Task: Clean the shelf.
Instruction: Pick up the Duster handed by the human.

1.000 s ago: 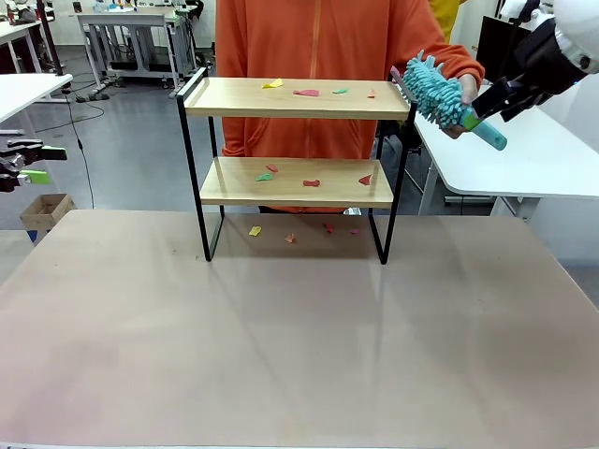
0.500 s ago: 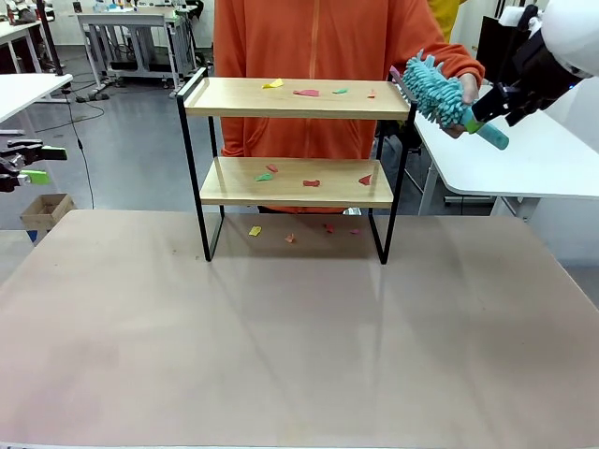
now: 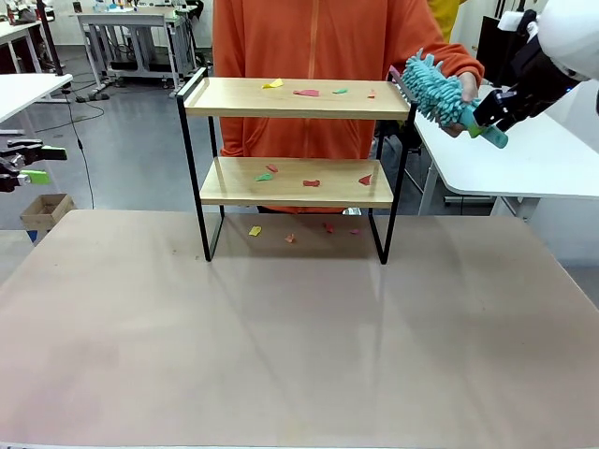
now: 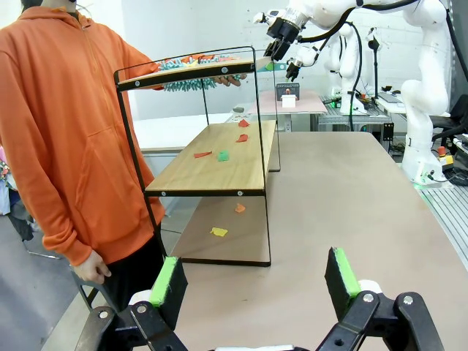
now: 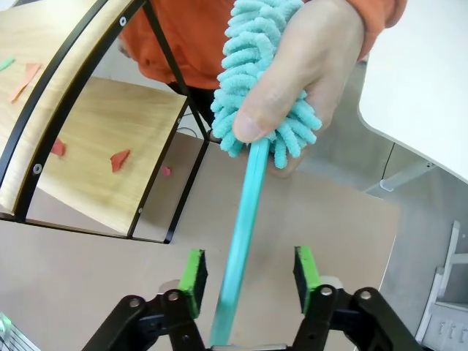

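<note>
Right wrist view: teal chenille duster (image 5: pixel 257 44) w/ slim plastic handle runs straight up between right gripper (image 5: pixel 248 267) pads, long axis along fingers. Gap shows each side, so jaws part-open round handle, not clamped yet. Person's hand (image 5: pixel 311 66) (orange sleeve) grips fluffy head. Small two-tier shelf (image 3: pixel 298 103), light wood boards in thin black metal frame, stands just beside duster head, toward robot's left, w/ coloured paper scraps (image 3: pixel 306 93) on both boards. Left gripper (image 4: pixel 254 278) wide, empty, well apart. R arm nearer: likely pinch handle, then sweep leftward.
</note>
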Controlling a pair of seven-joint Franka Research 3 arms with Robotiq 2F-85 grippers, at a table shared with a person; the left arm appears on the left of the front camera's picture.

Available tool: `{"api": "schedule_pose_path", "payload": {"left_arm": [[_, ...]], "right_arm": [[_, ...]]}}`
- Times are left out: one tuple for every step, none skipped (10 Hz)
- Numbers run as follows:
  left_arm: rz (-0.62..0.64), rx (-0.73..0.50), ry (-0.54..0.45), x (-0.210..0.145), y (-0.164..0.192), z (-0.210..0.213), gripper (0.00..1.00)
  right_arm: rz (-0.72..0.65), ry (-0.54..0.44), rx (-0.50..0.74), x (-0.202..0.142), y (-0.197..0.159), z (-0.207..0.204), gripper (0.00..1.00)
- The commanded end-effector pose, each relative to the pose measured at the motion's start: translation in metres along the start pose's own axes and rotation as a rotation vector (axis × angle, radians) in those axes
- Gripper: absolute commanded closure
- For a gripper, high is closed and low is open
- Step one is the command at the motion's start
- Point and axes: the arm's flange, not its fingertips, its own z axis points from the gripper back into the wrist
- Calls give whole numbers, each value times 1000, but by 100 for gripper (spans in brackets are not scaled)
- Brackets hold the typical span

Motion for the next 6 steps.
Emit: {"api": "schedule_pose_path", "payload": {"left_arm": [[-4, -5, -6, 3, -1, 0, 0], [-4, -5, -6, 3, -1, 0, 0], [-4, -5, -6, 3, -1, 0, 0], [-4, -5, -6, 3, -1, 0, 0], [-4, -5, -6, 3, -1, 0, 0], [-4, -5, -6, 3, -1, 0, 0]], "right_arm": [[-25, -7, -58, 4, 0, 5, 100], [-25, -7, -60, 4, 1, 6, 86], [-33, 1, -79, 5, 2, 6, 96], [-41, 9, -86, 5, 3, 7, 100], [-54, 13, -117, 4, 4, 9, 100], [-61, 19, -136, 4, 5, 9, 100]]}}
